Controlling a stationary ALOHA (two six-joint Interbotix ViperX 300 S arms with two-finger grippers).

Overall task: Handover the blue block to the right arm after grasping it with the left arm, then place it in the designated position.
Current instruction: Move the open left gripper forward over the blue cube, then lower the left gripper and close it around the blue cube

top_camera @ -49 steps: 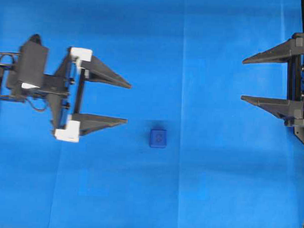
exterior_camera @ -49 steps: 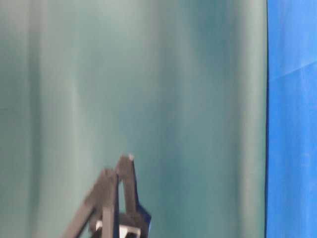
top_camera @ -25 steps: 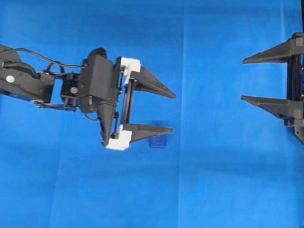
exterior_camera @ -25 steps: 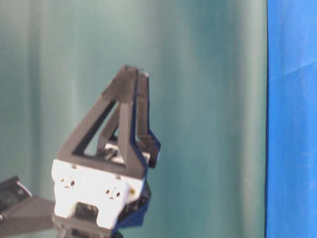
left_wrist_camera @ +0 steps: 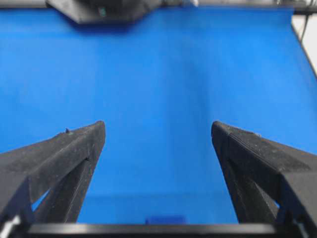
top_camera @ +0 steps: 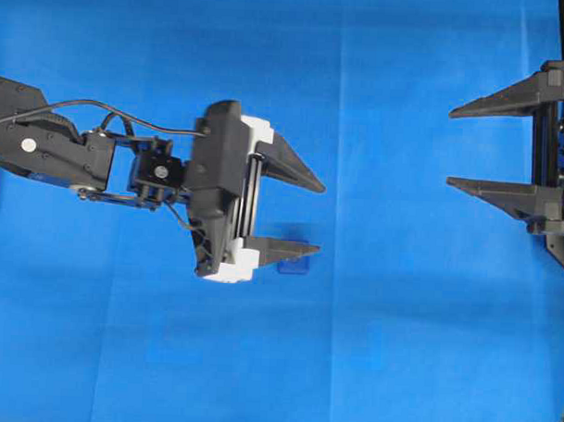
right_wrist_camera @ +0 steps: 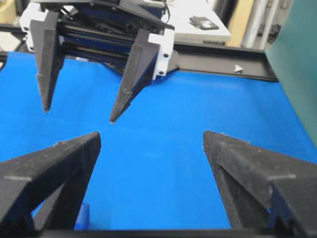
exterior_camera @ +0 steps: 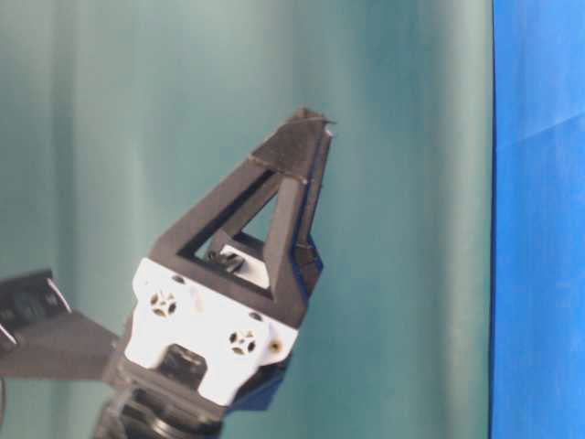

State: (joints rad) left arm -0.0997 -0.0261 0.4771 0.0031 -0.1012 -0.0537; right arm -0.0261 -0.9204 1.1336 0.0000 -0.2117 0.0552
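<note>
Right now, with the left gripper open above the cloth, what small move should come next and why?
Probably lower the left gripper and centre it over the blue block. In the overhead view the block peeks from under one finger rather than sitting between the two, so closing now might miss it.

I can read no text, number or brand anywhere. The blue block (top_camera: 296, 263) beneath my lower finger shows no legible mark, and the round white sticker (top_camera: 28, 145) on my left arm (top_camera: 52, 152) is too small to read.

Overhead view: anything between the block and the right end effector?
Nothing but bare blue cloth between the block and the right end effector overhead.
</note>
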